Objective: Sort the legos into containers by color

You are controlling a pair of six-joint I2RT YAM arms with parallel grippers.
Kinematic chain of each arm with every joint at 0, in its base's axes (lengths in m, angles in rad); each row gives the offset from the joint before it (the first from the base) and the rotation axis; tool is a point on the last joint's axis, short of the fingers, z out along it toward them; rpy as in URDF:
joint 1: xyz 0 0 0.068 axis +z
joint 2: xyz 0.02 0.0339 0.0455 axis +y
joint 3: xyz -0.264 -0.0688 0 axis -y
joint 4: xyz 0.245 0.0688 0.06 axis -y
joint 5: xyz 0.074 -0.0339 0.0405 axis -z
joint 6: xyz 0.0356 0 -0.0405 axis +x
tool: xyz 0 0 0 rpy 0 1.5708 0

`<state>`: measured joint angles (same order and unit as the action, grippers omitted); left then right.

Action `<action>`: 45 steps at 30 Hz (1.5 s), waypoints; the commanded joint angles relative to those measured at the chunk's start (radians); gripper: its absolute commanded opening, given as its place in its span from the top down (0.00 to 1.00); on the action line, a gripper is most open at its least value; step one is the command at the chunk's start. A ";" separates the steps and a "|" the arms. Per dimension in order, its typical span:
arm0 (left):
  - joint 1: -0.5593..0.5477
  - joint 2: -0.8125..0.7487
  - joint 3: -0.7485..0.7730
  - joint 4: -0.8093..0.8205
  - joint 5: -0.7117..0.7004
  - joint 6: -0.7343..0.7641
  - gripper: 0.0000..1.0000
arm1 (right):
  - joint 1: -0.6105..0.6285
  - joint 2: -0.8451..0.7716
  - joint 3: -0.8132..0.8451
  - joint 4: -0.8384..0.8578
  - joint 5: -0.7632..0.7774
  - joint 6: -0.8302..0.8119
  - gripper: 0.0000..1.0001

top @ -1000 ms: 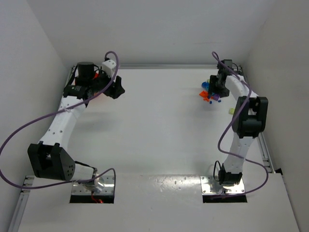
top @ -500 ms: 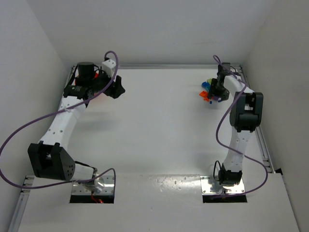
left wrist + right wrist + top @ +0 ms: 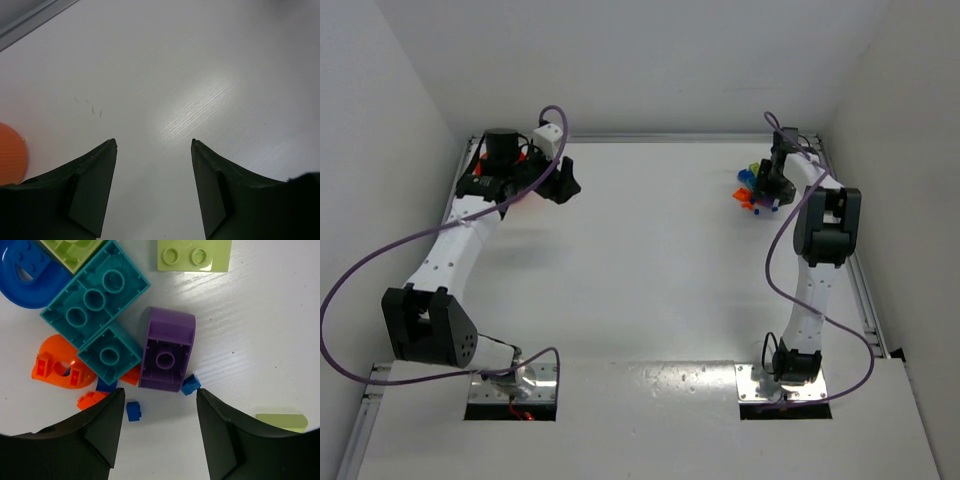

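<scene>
Over the preceding second the right arm drew its elbow in and stood more upright, while its wrist held above the pile; the left arm shifted only slightly. The right gripper [image 3: 158, 392] hung spread and empty, its two fingers flanking the near edge of the purple brick [image 3: 167, 350]. One small blue bit [image 3: 190, 385] touched that brick's corner and a second blue bit [image 3: 133, 410] lay just beside the left finger. The small teal brick [image 3: 109, 354] abutted the purple brick's side, with the large teal brick [image 3: 95, 295] touching it beyond. Outward lay the orange piece [image 3: 60, 365], a blue rounded piece [image 3: 25, 280] and a yellow-green plate [image 3: 194, 255]. If the purple brick is the target, the fingers probably need to centre over it first. One finger would have to enter the tight seam against the teal neighbour, or both may lift together. The left gripper [image 3: 154, 145] was likewise spread and empty over the bare table [image 3: 210, 60]. The orange bowl [image 3: 11, 152] showed only at the edge of its view, well apart from the pile.
</scene>
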<state>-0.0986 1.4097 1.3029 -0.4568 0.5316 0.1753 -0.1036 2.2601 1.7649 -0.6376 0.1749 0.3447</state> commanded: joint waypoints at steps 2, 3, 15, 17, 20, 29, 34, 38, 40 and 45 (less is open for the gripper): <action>-0.009 0.009 0.001 0.041 0.019 -0.013 0.33 | -0.018 0.026 0.073 -0.004 0.005 0.020 0.40; -0.009 0.009 0.001 0.041 0.019 -0.022 0.33 | -0.018 0.026 0.073 -0.004 0.005 0.020 0.40; -0.009 0.009 -0.008 0.041 0.019 -0.022 0.33 | -0.036 0.058 0.082 0.006 -0.031 0.002 0.55; -0.009 0.009 -0.008 0.041 0.019 -0.022 0.33 | -0.045 0.026 0.056 0.015 -0.055 -0.007 0.62; -0.009 0.009 -0.017 0.041 0.028 -0.022 0.33 | -0.045 -0.029 0.007 0.044 -0.116 -0.029 0.89; 0.000 -0.018 -0.027 0.041 0.088 -0.003 0.33 | -0.036 -0.325 -0.295 0.137 -0.365 -0.197 0.96; 0.037 -0.029 -0.045 0.020 0.326 0.035 0.31 | -0.016 -0.560 -0.418 0.086 -0.806 -0.407 0.96; 0.046 -0.019 -0.066 -0.003 0.551 0.066 0.31 | 0.008 -0.513 -0.264 -0.213 -1.148 -0.570 0.95; 0.024 -0.018 -0.077 -0.003 0.617 0.099 0.30 | 0.037 -0.436 -0.179 -0.441 -1.352 -0.651 0.95; -0.044 -0.113 -0.174 0.131 0.617 0.119 0.29 | 0.106 -0.235 0.010 -0.764 -1.525 -0.847 0.95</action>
<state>-0.0986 1.3972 1.1736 -0.4343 1.0416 0.2504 -0.0402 1.9316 1.7149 -1.1107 -1.1011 -0.3283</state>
